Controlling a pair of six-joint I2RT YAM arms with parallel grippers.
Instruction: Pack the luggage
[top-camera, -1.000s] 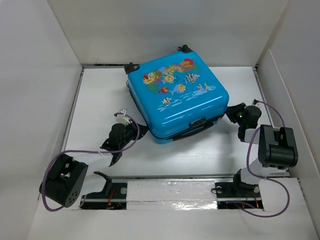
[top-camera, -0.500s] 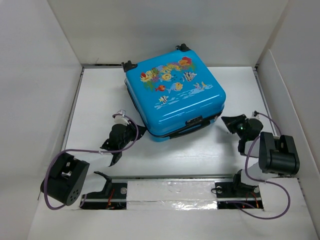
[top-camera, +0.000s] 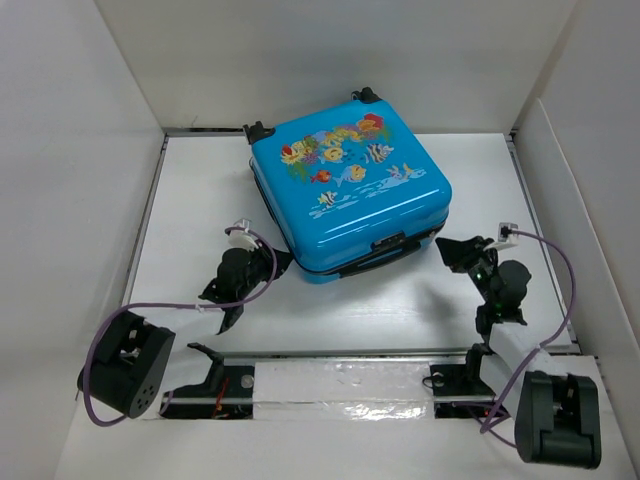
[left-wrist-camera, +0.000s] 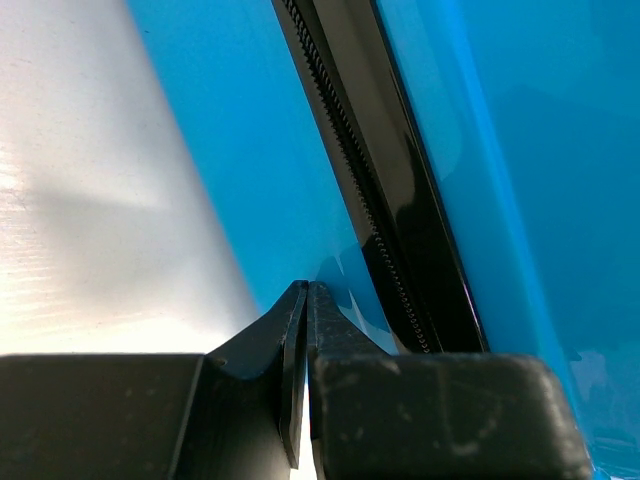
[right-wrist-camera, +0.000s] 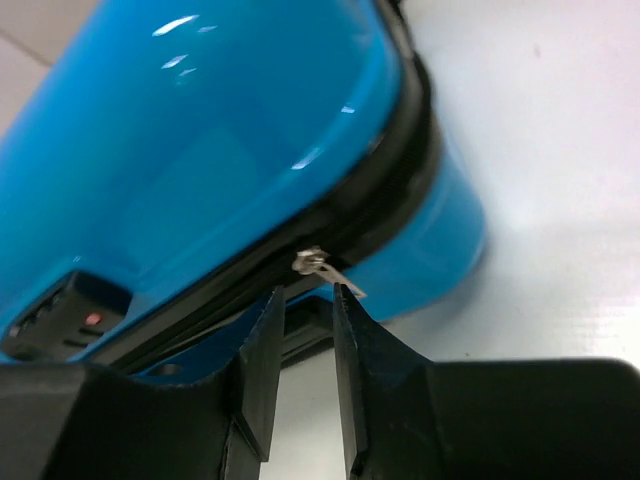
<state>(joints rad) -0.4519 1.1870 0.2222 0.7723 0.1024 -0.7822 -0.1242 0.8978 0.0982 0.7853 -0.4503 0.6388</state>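
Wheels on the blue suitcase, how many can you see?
2. The left wheel and the right wheel both stick out at the far edge of the luggage. More may be hidden underneath.

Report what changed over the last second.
The luggage slid slightly left. The right pincer drew nearer along its right corner, its elbow swinging back toward the base. Its jaws stand narrowly apart just short of the zipper pull, holding nothing. The left pincer stayed shut at the luggage's left side.

Bright, even light; glare streaks the luggage (right-wrist-camera: 200, 150).
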